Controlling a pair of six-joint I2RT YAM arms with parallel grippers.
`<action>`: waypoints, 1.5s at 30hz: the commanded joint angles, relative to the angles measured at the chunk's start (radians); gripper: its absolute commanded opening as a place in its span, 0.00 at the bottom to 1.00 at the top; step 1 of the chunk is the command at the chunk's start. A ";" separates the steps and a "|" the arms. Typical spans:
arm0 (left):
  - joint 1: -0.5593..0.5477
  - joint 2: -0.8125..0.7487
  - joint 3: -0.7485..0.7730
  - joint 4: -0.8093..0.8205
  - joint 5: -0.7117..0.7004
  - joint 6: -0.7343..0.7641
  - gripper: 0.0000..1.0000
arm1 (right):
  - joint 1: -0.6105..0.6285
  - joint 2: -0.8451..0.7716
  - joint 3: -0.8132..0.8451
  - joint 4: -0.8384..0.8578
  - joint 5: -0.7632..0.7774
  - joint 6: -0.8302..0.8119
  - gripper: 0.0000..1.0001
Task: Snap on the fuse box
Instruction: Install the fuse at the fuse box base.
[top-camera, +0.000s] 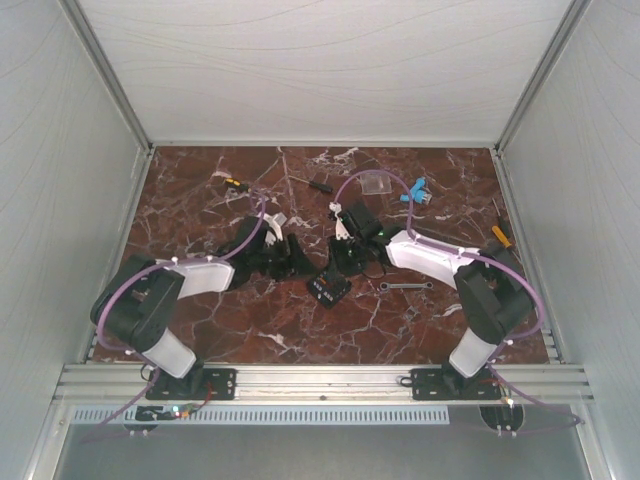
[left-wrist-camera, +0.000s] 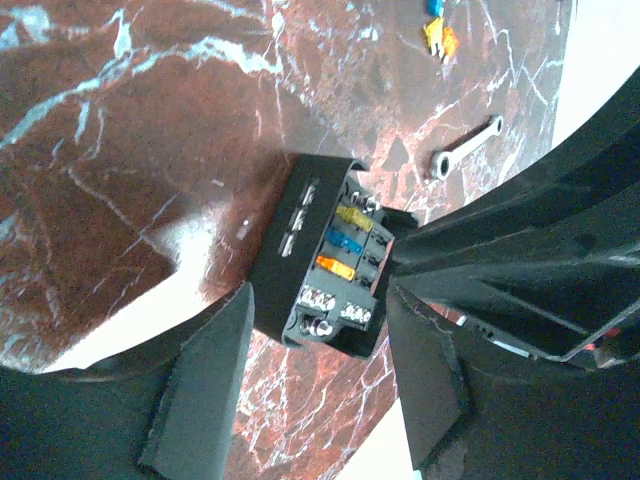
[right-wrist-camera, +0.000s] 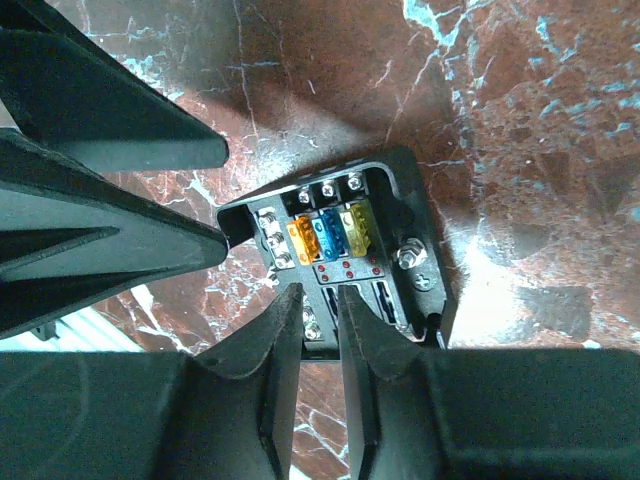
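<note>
Two grippers crowd the uncovered fuse box (right-wrist-camera: 345, 235) mid-counter (top-camera: 200, 200); snapping on is not yet done.
Left gripper (left-wrist-camera: 320, 295) stands spread, the box's corner between its fingers but seemingly untouched. Right gripper (right-wrist-camera: 320, 295) is nearly pressed together at the box's far edge (whether it nips a rib, I cannot tell). With the fuses bare, I judge the next move calls for steadying the box and pressing a cover squarely down.

Near side: we see bare worktop (top-camera: 300, 335) before the fuse box (top-camera: 328, 290).
Left: left hand (left-wrist-camera: 322, 300) blocks, fingers spread.
Above: right hand (right-wrist-camera: 318, 295) crowds it.
Right: wrench (top-camera: 404, 286) lies apart.
</note>
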 joint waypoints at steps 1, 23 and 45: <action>-0.016 0.025 0.063 -0.022 -0.031 0.051 0.58 | -0.013 0.000 -0.033 0.087 -0.059 0.092 0.18; -0.071 0.118 0.129 -0.061 -0.045 0.096 0.49 | -0.010 0.043 -0.061 0.156 -0.069 0.150 0.07; -0.117 0.153 0.141 -0.128 -0.089 0.106 0.34 | 0.038 0.125 -0.008 0.014 0.068 0.093 0.00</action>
